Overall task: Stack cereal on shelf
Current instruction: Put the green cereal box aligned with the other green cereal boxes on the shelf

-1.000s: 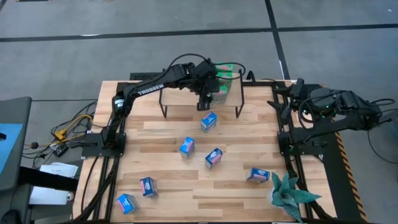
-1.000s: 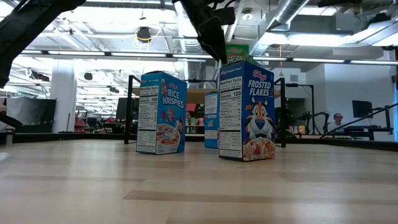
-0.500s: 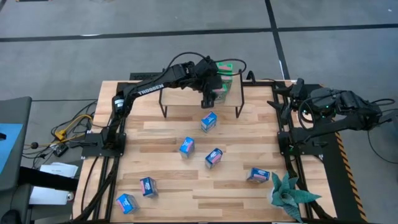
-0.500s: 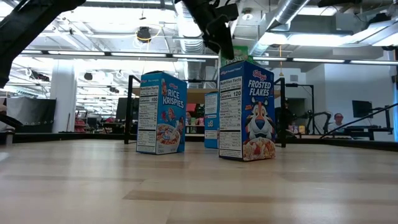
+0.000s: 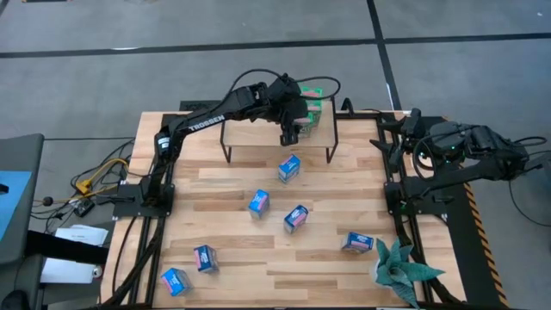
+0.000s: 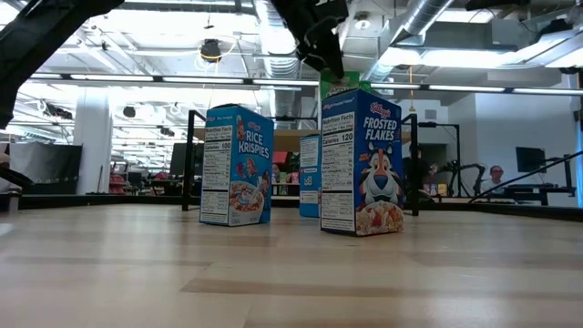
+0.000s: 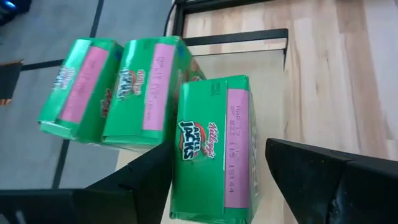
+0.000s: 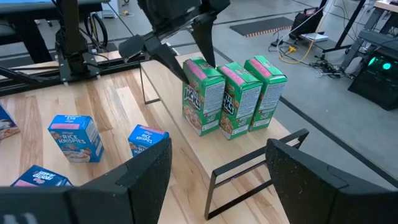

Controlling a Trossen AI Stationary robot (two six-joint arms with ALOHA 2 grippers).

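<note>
Likely a robotics lab, exposed ceiling ducts (image 6: 428, 18), distant workstations (image 6: 537, 189), floor cables (image 8: 298, 38)

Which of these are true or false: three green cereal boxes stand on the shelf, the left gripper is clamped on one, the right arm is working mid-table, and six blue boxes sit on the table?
1. Three green cereal boxes stand on the shelf. True.
2. The left gripper is clamped on one. False: its jaws are open above the nearest box.
3. The right arm is working mid-table. False: the right gripper waits at the table's right edge.
4. Six blue boxes sit on the table. True.

Glossy cardboard cereal boxes (image 7: 214, 149); pale wood shelf (image 8: 186, 146).
</note>
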